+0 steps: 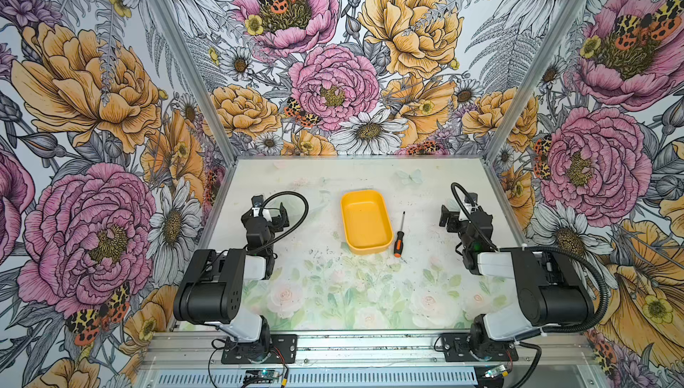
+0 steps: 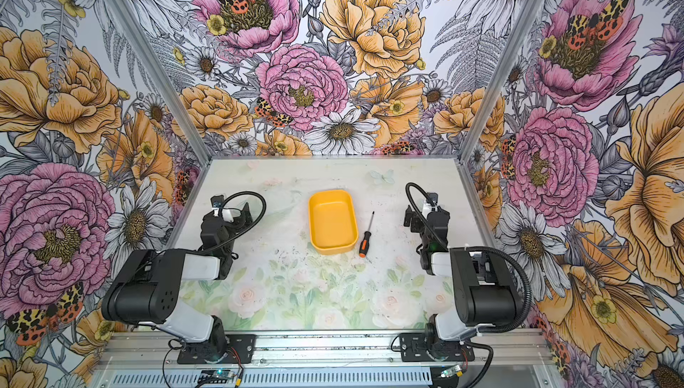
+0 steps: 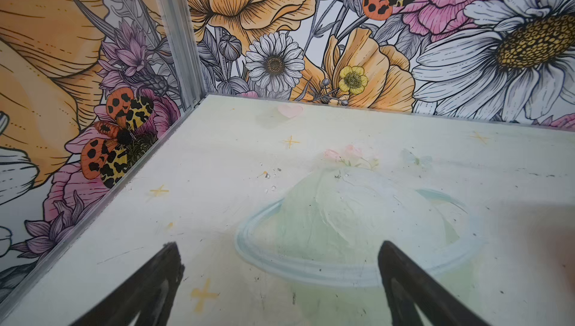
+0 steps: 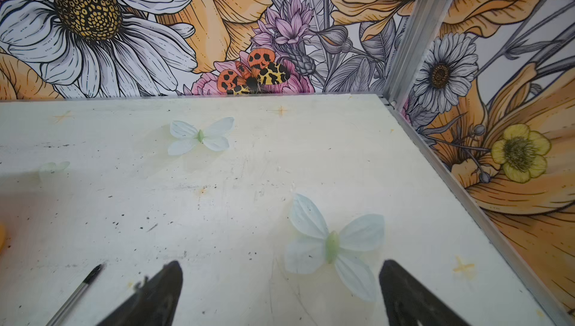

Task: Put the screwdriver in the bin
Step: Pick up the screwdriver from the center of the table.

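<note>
The screwdriver has a black handle with orange parts. It lies flat on the table just right of the yellow-orange bin, shaft pointing to the back. The bin holds nothing. My right gripper hovers open to the right of the screwdriver, apart from it. In the right wrist view only the thin shaft of the screwdriver shows, beside one fingertip. My left gripper is open over bare table, left of the bin.
The table carries a pale floral print with painted butterflies. Flowered walls with metal corner posts close in the back and both sides. Both arm bases sit on a rail along the front edge.
</note>
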`<state>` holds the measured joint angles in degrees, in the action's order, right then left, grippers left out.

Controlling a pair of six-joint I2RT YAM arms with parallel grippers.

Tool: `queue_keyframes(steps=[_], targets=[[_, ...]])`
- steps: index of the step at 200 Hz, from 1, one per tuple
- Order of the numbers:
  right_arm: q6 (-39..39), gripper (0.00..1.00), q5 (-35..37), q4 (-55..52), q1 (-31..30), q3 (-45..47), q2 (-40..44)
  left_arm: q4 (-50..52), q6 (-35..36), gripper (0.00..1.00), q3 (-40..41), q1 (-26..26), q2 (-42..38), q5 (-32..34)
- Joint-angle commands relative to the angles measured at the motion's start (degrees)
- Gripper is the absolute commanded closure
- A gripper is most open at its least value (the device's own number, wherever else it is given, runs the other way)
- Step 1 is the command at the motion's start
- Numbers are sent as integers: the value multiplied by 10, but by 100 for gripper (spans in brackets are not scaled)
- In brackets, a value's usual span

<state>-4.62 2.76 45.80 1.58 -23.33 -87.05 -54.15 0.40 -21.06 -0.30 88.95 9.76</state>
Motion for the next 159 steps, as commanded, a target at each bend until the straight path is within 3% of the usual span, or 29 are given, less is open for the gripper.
queue_keyframes(steps=[1,89,134,159], targets=[[2,1,-6,19,3,1,-8,0,1,1,-5,-2,0,-11],[2,2,-1,11,3,-1,0,20,5,1,-11,-4,-12,-16],[-25,4,36,-185,-6,-55,117,246,23,1,-96,-18,-104,-34],[-89,3,10,-362,-16,-113,178,395,-39,1,-163,-24,-144,-58]])
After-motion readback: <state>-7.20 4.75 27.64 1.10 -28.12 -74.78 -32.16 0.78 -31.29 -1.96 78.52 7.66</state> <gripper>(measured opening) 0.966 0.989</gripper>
